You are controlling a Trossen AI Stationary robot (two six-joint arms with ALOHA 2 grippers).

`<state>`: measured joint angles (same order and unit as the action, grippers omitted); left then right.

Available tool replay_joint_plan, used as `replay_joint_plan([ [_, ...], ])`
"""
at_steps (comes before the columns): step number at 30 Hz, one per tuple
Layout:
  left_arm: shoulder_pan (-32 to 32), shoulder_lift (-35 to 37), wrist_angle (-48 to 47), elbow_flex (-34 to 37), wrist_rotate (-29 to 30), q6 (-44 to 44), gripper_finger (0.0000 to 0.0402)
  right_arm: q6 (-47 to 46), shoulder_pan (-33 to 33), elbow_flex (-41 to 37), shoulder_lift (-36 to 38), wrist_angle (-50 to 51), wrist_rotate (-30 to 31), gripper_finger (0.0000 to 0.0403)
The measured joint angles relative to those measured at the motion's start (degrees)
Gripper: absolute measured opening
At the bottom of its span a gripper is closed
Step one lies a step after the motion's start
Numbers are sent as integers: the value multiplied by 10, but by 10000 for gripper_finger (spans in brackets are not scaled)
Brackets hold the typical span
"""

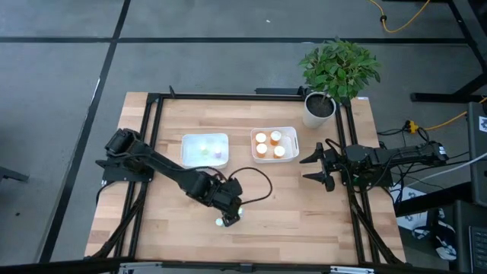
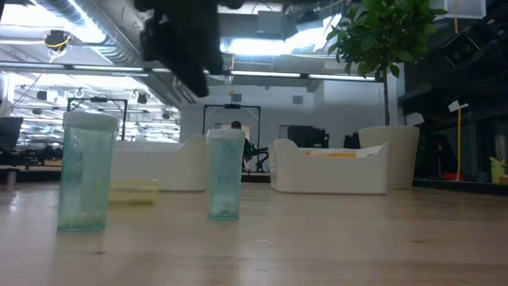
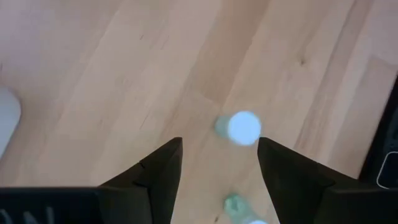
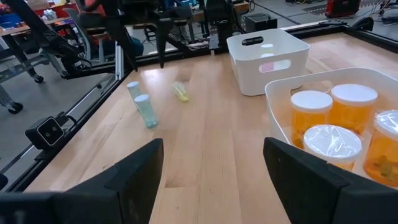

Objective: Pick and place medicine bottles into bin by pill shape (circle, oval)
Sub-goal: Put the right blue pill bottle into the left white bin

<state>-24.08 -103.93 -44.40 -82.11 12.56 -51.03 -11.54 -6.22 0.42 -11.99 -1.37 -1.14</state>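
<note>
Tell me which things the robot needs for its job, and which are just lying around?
For the job: orange bottles in their white bin; green bottles standing on the table; second white bin; left gripper, open over the green bottles; right gripper, open, at the table's edge.
Just lying about: potted plant; yellow cable.

Wooden table (image 1: 304,205) — two white bins (image 1: 205,149), potted plant (image 1: 323,106), two green bottles (image 2: 225,175).
</note>
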Motion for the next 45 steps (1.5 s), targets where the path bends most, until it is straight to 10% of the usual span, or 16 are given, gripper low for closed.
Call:
replay_joint_plan([
  [13,20,-90,-16,-99,-46,169,204,0,0,0,0,0,0,279],
  [45,20,-147,-19,-108,-91,171,204,0,0,0,0,0,0,279],
])
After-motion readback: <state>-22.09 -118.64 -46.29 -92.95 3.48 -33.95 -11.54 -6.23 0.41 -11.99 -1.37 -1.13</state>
